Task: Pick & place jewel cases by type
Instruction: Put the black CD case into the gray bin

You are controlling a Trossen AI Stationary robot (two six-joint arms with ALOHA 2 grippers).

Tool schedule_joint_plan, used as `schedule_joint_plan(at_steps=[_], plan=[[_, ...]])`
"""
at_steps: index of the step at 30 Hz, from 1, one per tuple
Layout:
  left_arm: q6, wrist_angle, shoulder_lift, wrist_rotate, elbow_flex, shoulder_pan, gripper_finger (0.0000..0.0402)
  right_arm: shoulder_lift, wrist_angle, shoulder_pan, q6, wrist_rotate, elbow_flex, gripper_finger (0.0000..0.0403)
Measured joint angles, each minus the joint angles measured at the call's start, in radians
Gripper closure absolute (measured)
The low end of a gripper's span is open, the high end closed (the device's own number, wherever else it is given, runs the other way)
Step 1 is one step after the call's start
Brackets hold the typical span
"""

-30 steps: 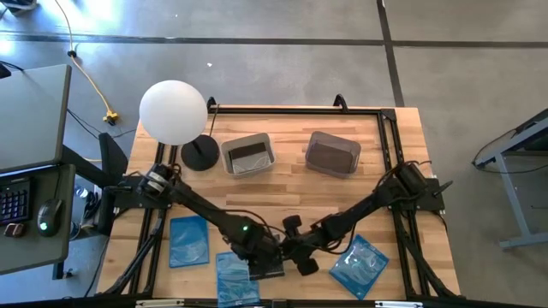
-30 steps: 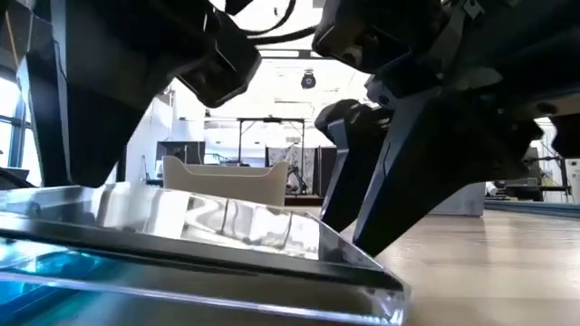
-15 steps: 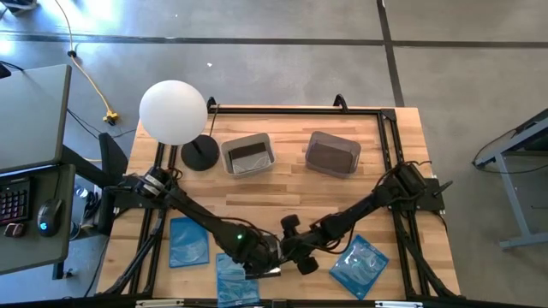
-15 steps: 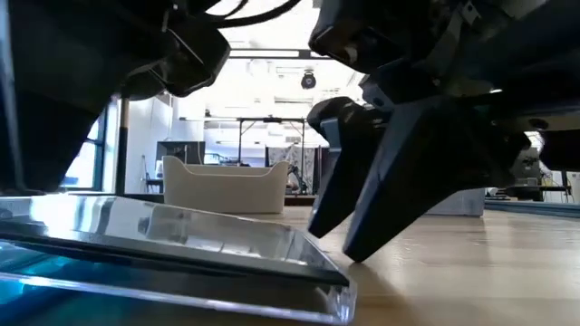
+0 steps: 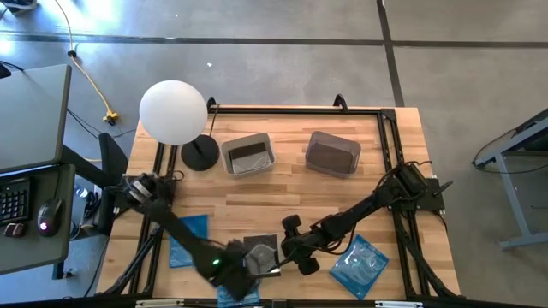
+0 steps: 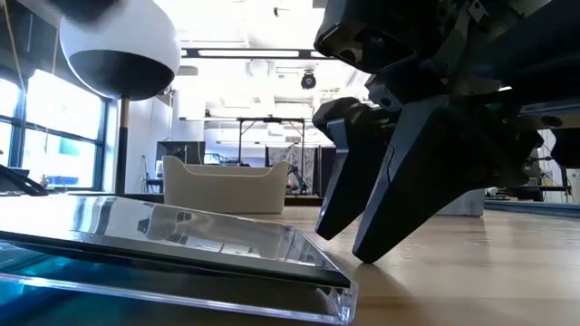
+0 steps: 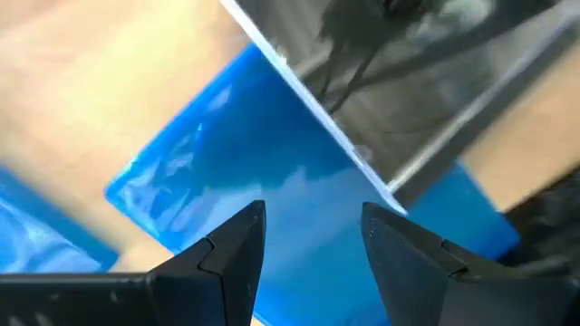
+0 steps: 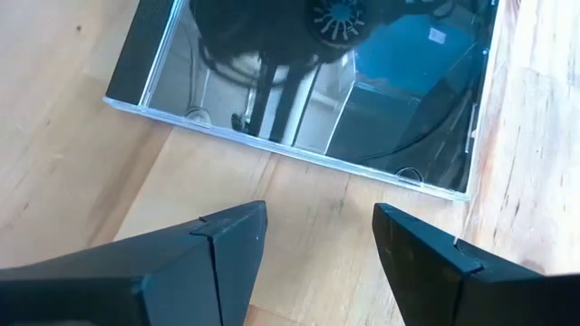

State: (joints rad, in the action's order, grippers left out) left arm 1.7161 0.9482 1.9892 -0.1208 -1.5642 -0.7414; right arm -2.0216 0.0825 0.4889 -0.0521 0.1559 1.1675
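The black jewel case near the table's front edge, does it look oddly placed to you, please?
Yes. The black jewel case lies partly on top of a blue jewel case, one edge raised rather than flat on the table.

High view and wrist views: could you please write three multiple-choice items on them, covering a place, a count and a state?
1. Where does the square black plastic jewel case lie?
A) on the floor
B) partly on a translucent blue plastic jewel case
C) on a lamp's base
2. How many deep grey plastic tubs stand on the table?
A) one
B) two
C) four
3. How is the right claw?
A) open and empty
B) shut on a case
C) shut on a cable

Answers: 1 B, the left wrist view shows the black case overlapping the blue one; 2 B, two tubs sit side by side; 3 A, its fingers stand apart over bare wood.
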Motion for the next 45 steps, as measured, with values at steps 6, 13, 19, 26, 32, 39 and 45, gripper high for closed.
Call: schedule_joint_plan(at_steps=[6,13,19,26,32,39,45], plan=[[0.156,0.057,-0.096,-0.382,0.011,-0.157,0.0222,0.000,-0.001,0.000,0.001,-0.005,-0.001,0.0201],[0.474,0.020,-0.108,-0.755,0.127,-0.322,0.0222,0.000,-0.011,0.001,0.008,-0.005,-0.002,0.0201],[0.600,-0.179,-0.108,-0.680,0.269,-0.275,0.0222,0.000,-0.037,-0.005,0.035,-0.009,-0.005,0.0201],[0.503,-0.460,-0.107,-0.499,0.384,-0.139,0.0222,-0.002,-0.046,-0.012,0.034,-0.012,-0.005,0.0201],[0.383,-0.609,-0.108,-0.398,0.431,-0.059,0.0222,-0.002,-0.046,-0.013,0.034,-0.012,-0.005,0.0201],[0.348,-0.652,-0.109,-0.358,0.434,-0.029,0.0222,-0.002,-0.044,-0.013,0.034,-0.023,-0.005,0.0201],[0.328,-0.722,-0.107,-0.386,0.436,-0.020,0.0222,-0.002,-0.043,-0.013,0.032,-0.025,-0.005,0.0201]])
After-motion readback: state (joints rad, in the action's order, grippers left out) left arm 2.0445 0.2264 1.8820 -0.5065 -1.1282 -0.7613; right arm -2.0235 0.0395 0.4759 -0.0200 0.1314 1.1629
